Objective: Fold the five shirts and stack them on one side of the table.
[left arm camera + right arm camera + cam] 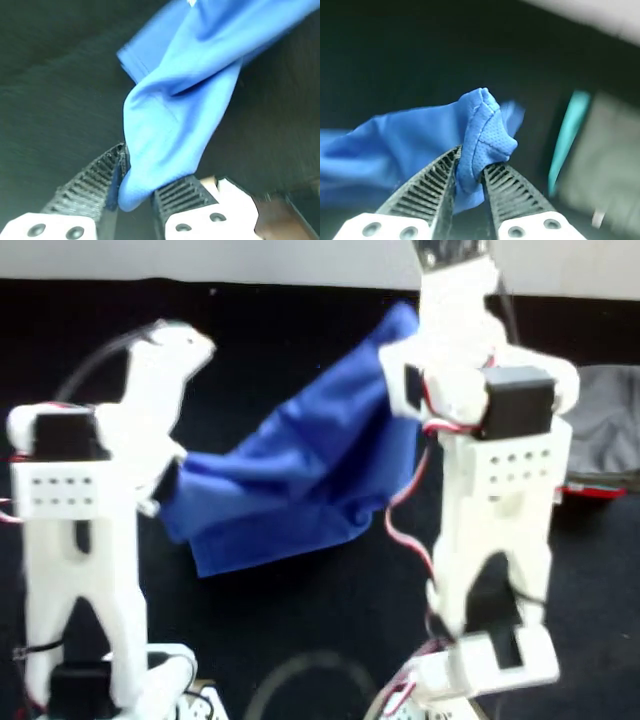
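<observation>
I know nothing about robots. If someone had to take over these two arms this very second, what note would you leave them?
Left gripper: shut on one end of the blue shirt.
Right gripper: shut on its other end.
The shirt is spread between them above the black table, not yet folded.
Grey cloth lies on the right arm's side; I cannot tell if it is a finished stack.
Left to do: fold this shirt, stack it, then the others.

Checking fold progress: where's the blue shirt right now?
In the high view the blue shirt spans the middle, held up over the black table, one end pinched in the left gripper, the other in the right gripper.
</observation>
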`<act>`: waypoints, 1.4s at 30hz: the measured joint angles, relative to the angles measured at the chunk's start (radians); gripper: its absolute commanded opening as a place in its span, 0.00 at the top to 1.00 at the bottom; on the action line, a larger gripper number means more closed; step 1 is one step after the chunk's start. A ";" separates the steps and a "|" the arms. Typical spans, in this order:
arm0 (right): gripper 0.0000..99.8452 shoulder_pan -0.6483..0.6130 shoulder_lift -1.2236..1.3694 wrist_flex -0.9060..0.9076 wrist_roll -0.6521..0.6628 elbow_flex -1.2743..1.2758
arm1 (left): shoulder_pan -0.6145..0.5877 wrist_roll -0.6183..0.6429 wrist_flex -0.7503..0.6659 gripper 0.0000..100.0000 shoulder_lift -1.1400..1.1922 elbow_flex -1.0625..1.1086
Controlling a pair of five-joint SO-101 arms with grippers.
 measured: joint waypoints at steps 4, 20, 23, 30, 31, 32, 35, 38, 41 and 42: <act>0.99 0.037 -0.193 -0.123 -0.009 0.476 | 0.095 0.000 -0.051 0.99 -0.008 0.201; 0.99 0.296 -0.792 -0.483 0.078 1.564 | 0.410 0.000 -0.167 0.89 -0.008 0.529; 0.99 0.308 -0.798 -0.486 0.078 1.582 | 0.471 0.000 -0.112 0.81 -0.008 0.529; 0.99 0.308 -0.798 -0.488 0.078 1.585 | 0.534 0.000 -0.038 0.79 -0.008 0.470; 0.99 0.308 -0.798 -0.488 0.078 1.585 | 0.534 0.000 -0.035 0.79 -0.008 0.440; 0.99 0.308 -0.798 -0.488 0.078 1.585 | 0.525 0.000 -0.034 0.79 -0.008 0.410; 0.99 0.310 -0.798 -0.488 0.078 1.585 | 0.459 0.000 -0.048 0.79 -0.008 0.368; 0.99 0.311 -0.798 -0.488 0.078 1.585 | 0.377 -0.029 -0.130 0.79 -0.008 0.419; 0.99 0.311 -0.798 -0.488 0.078 1.585 | 0.276 -0.110 -0.265 0.79 -0.008 0.543; 0.99 0.311 -0.798 -0.488 0.078 1.585 | 0.241 -0.133 -0.311 0.79 -0.008 0.588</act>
